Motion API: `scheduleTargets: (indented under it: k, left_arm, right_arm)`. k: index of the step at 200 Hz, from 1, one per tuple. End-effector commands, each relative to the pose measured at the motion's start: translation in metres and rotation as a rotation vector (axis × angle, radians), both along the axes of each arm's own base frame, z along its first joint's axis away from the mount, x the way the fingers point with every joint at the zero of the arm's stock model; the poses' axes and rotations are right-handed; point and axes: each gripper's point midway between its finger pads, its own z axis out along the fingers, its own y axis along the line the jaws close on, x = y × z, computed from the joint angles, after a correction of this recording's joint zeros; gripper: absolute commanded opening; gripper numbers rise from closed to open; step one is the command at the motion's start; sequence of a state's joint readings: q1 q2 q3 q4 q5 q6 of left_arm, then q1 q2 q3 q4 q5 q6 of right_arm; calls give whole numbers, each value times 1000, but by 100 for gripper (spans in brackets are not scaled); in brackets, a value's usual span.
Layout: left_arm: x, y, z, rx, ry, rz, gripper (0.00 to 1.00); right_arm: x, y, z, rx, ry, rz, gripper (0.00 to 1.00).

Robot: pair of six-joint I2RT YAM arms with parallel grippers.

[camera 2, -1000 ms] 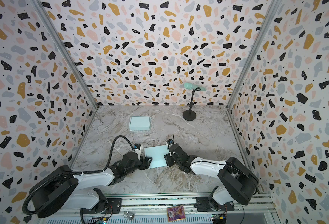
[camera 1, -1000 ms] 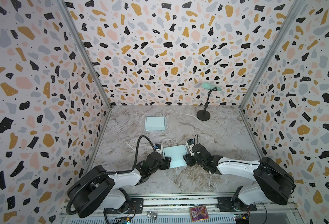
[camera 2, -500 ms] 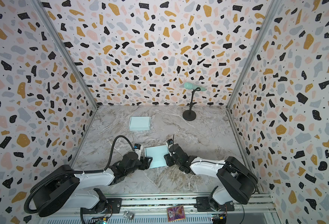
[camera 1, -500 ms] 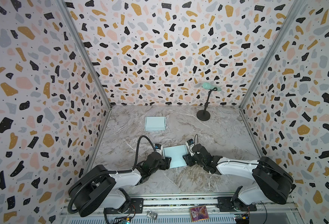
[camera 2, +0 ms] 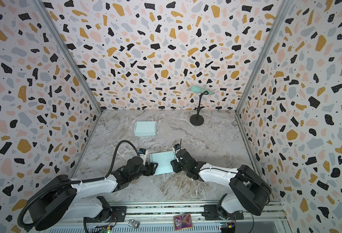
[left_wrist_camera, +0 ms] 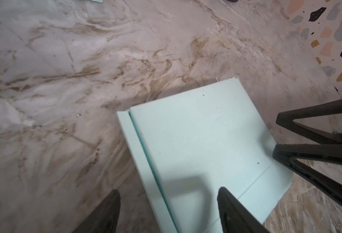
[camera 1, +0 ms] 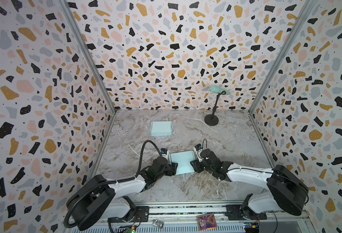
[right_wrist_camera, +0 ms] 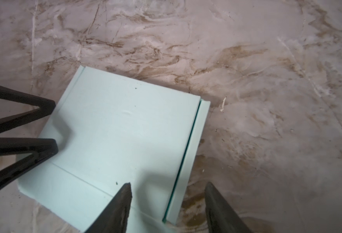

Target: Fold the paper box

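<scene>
Mint paper box point(camera 1: 181, 162) looks light, thin, crease-prone; grab side flaps point(right_wrist_camera: 201, 125). Left gripper point(left_wrist_camera: 169, 190), right gripper point(right_wrist_camera: 168, 184) both spread, straddling them.

Mint microphone point(camera 1: 218, 90) on black stand point(camera 1: 211, 121), colourful card point(camera 1: 207, 221)

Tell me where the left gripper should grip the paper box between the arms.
Probably the narrow side flap along the left edge of the paper box, approached from the left. The box lies flat, so only edges offer purchase; the open left gripper straddles that creased strip.
</scene>
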State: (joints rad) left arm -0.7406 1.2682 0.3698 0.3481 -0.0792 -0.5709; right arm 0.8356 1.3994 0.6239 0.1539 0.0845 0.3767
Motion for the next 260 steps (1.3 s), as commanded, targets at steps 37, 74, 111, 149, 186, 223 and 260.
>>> scheduleTargets:
  k: [37, 74, 111, 149, 186, 223, 260]
  left_arm:
    - [35, 1, 18, 1, 10, -6, 77]
    - [44, 3, 5, 56, 55, -21, 76]
    - [40, 0, -11, 48, 98, -32, 75]
    - [34, 2, -21, 55, 128, -34, 75]
    - [34, 4, -27, 73, 140, -35, 73]
    - [31, 8, -32, 91, 154, -26, 71]
    - [30, 12, -34, 107, 163, -17, 70]
  right_arm:
    - [31, 4, 30, 57, 0, -15, 60]
    - [34, 14, 13, 51, 48, 13, 59]
    - [29, 19, -4, 38, 103, 46, 59]
    - [23, 12, -23, -10, 130, 46, 58]
    - [14, 7, -27, -1, 148, 44, 58]
    - [6, 7, -23, 14, 154, 51, 58]
    - [-7, 13, -22, 32, 167, 67, 58]
